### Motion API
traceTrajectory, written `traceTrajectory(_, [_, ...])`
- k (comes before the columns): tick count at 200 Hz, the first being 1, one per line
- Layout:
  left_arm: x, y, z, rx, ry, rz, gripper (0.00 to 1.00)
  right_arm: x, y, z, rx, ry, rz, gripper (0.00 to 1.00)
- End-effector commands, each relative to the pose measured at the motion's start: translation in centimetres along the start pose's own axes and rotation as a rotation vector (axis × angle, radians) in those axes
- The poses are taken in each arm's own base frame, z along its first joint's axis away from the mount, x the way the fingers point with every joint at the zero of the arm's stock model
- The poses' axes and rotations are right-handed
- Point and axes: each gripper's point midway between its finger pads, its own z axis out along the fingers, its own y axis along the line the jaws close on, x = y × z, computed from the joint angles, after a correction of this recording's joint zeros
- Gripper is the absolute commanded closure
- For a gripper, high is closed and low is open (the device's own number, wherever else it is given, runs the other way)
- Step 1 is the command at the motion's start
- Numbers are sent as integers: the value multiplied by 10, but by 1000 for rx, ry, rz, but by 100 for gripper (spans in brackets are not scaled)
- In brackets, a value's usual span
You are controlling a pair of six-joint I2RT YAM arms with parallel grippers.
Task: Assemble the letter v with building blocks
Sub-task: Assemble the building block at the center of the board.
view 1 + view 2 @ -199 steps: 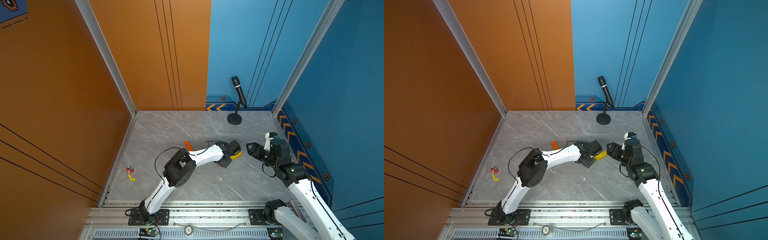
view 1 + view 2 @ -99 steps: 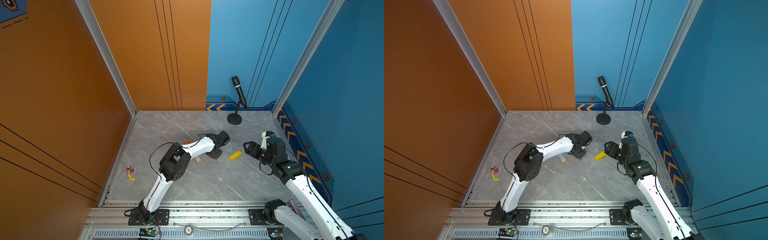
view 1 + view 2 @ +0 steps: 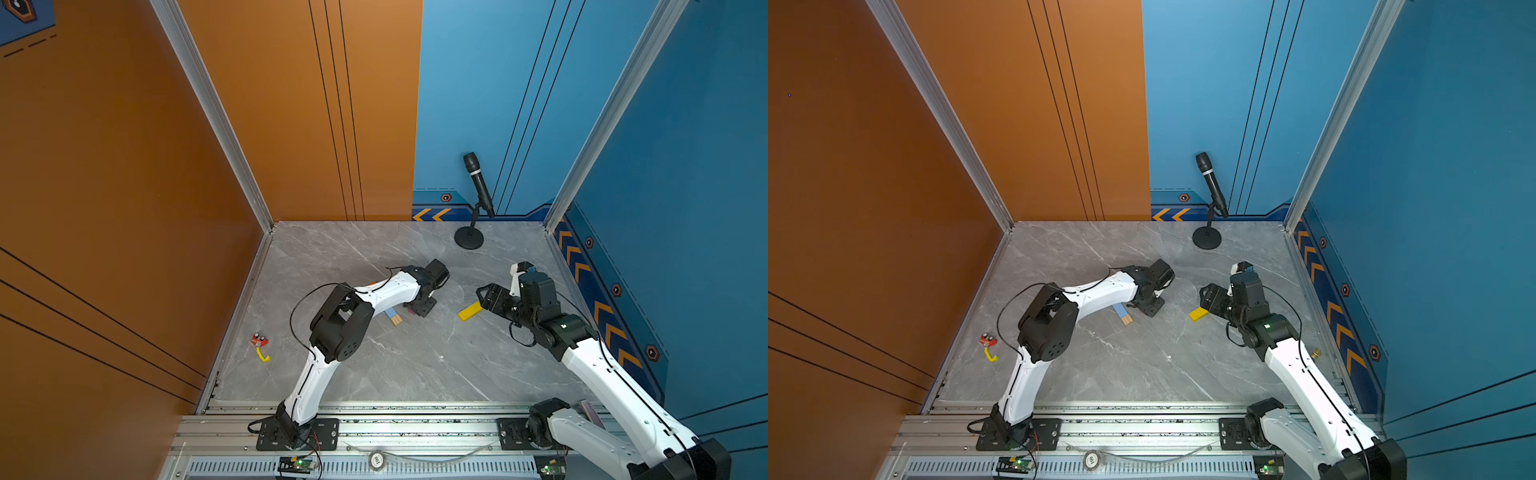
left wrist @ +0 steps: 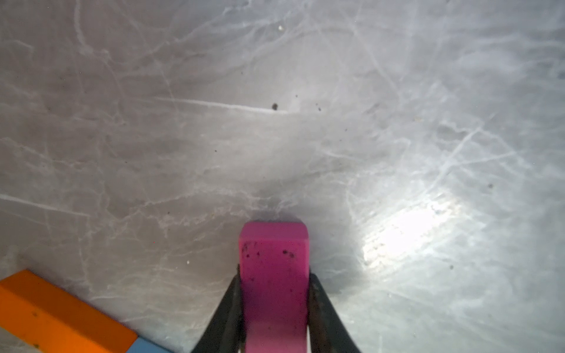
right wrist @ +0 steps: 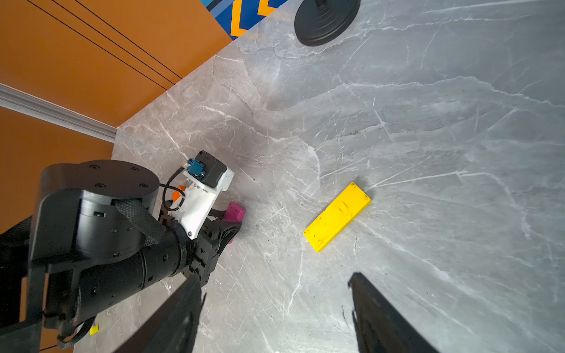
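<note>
Left wrist view: left jaws clamp the magenta block (image 4: 273,275); right wrist view: right jaws gape, seemingly clear of the yellow block (image 5: 337,217)

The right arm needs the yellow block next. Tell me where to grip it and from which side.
Grip the yellow block at mid-length, across its two long edges, coming down from above. It lies flat on the tabletop with nothing touching it, so its narrow width likely suits the jaws best. The open right pincer sits at an angle to it and probably needs turning to straddle it.
</note>
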Motion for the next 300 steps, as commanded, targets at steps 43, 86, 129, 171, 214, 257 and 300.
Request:
traceTrajectory(43, [25, 0, 2, 69, 48, 24, 93, -10, 14, 0, -19, -32, -5, 23])
traceTrajectory(86, [32, 5, 4, 67, 57, 21, 93, -7, 17, 4, -22, -20, -11, 23])
traceTrajectory(129, [37, 8, 7, 61, 62, 26, 93, -7, 22, 6, -27, -20, -19, 23])
traceTrajectory(171, [39, 13, 4, 66, 52, 21, 93, -5, 26, 10, -30, -8, -29, 23])
traceTrajectory(214, [44, 13, 4, 87, 61, 26, 93, -4, 29, 13, -32, -1, -36, 23])
traceTrajectory(257, [51, 11, 4, 95, 70, 38, 93, -2, 31, 15, -34, 4, -40, 23])
traceTrajectory(300, [53, 14, 2, 86, 68, 53, 93, -1, 33, 17, -40, 9, -42, 23])
